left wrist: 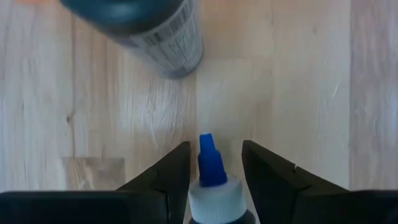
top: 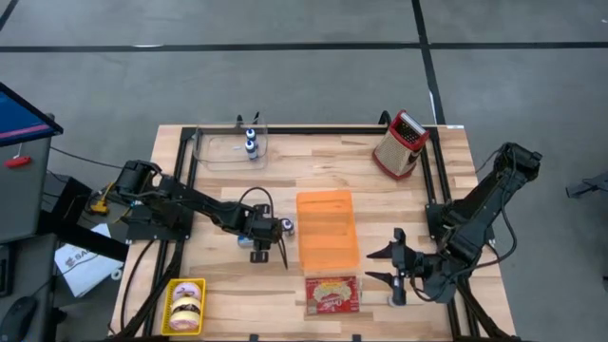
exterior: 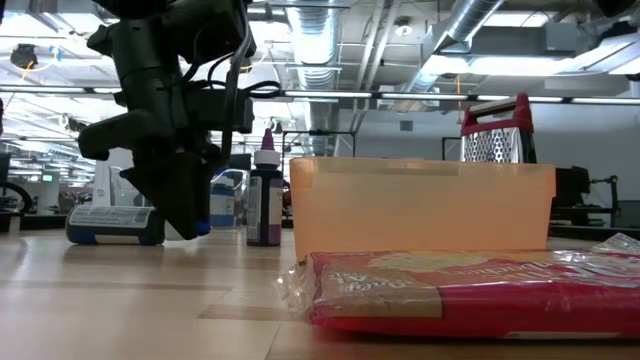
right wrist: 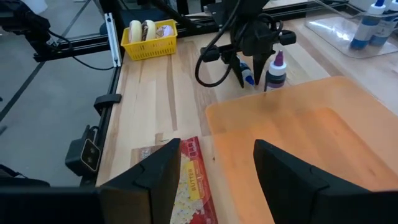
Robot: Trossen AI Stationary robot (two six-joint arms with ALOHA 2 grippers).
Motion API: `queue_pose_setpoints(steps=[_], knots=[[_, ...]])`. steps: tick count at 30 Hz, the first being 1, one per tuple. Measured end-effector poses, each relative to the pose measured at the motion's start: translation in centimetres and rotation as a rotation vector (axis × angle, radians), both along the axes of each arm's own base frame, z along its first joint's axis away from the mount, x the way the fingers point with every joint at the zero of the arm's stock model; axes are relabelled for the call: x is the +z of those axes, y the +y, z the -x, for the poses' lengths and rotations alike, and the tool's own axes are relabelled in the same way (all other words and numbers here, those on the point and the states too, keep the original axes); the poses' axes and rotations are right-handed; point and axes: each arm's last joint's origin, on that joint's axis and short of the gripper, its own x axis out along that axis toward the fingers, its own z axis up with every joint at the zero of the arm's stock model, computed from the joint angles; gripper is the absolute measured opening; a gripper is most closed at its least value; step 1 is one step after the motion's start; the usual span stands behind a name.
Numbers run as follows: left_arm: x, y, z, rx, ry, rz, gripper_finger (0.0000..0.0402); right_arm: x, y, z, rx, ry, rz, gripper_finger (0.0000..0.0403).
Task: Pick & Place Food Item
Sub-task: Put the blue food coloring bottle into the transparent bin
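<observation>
Wood-slat worktop (top: 237, 185), grey floor around. Beside orange bin (top: 327, 228), left hand (top: 267, 231) straddles blue-tipped bottle (left wrist: 213, 186), grip unclear; nozzle points along fingers. Right hand (top: 396, 265) open, empty.

Small bottle with blue nozzle (left wrist: 213, 186): cut off by the bottom edge of the left wrist view, body unseen, its contact with the left gripper's (left wrist: 214, 171) fingers (left wrist: 171, 177) not discernible; a second dark bottle (left wrist: 146, 28) in the upper left of the same frame is blurred and cropped by the top edge, label unreadable. Red food packet (exterior: 470, 290): cut off at the lower right edge in the low view, printed text too soft to read, and partly hidden behind the right gripper's (right wrist: 214, 171) fingers (right wrist: 152, 177) in the right wrist view. Orange bin (exterior: 420, 205): contents hidden by its wall in the low view, and it covers the lower part of the grater (exterior: 497, 130) behind it, upper right of centre.
</observation>
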Motion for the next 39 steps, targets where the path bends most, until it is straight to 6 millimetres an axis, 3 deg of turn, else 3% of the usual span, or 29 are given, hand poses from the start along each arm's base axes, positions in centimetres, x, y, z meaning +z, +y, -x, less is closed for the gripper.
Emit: queue_pose_setpoints(steps=[12,24,33,39], knots=[[0.0,0.0,-0.1,-0.003,-0.013,0.002,0.0104,0.0,0.0,0.0,-0.004,-0.001,0.0,0.0195],[0.0,0.0,-0.1,0.001,-0.015,0.002,0.0029,0.0,0.0,0.0,-0.005,-0.002,0.001,0.0195],[0.1,0.0,-0.2,0.003,-0.017,-0.001,0.003,0.0,0.0,0.0,-0.005,-0.002,0.001,0.0195],[1.5,0.2,-0.1,0.015,-0.062,-0.022,0.0027,0.0,-0.1,0.0,-0.005,-0.001,0.002,0.0195]])
